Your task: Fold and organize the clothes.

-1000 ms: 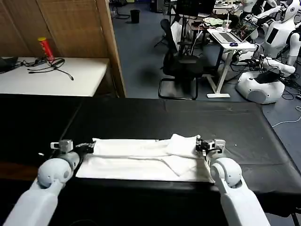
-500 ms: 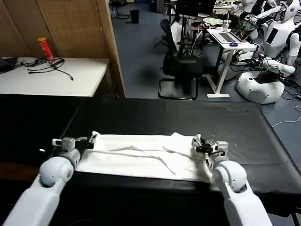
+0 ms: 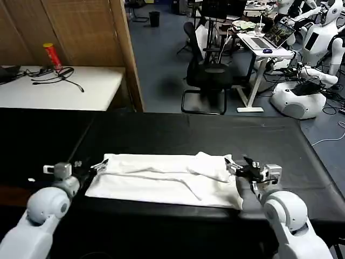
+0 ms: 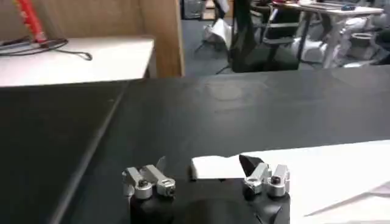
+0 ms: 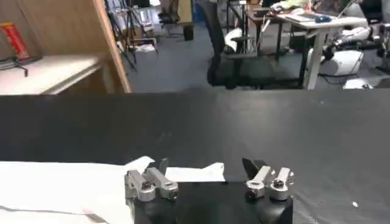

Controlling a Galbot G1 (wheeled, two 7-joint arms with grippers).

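The white T-shirt (image 3: 161,178) lies flat as a long folded band across the near part of the counter (image 3: 178,132), which is draped in a black cover, and everything else is placed from that shirt. Its upper surface is plain, with a few soft creases running along it and a small raised hump of cloth near its right end. The left claw (image 3: 97,166) sits at the shirt's left end, its fingers spread apart with nothing between them; in the left wrist view the left claw (image 4: 204,176) is open over the black cover with the shirt's corner (image 4: 213,165) just beyond its fingertips. The right claw (image 3: 233,165) sits at the shirt's right end, beside the hump, its fingers likewise spread and holding nothing; in the right wrist view the right claw (image 5: 207,173) shows the shirt's edge (image 5: 73,179) lying under and past one finger, while the other finger is over bare black cover. Both arms reach in from the near edge of the counter, one at each end of the shirt.
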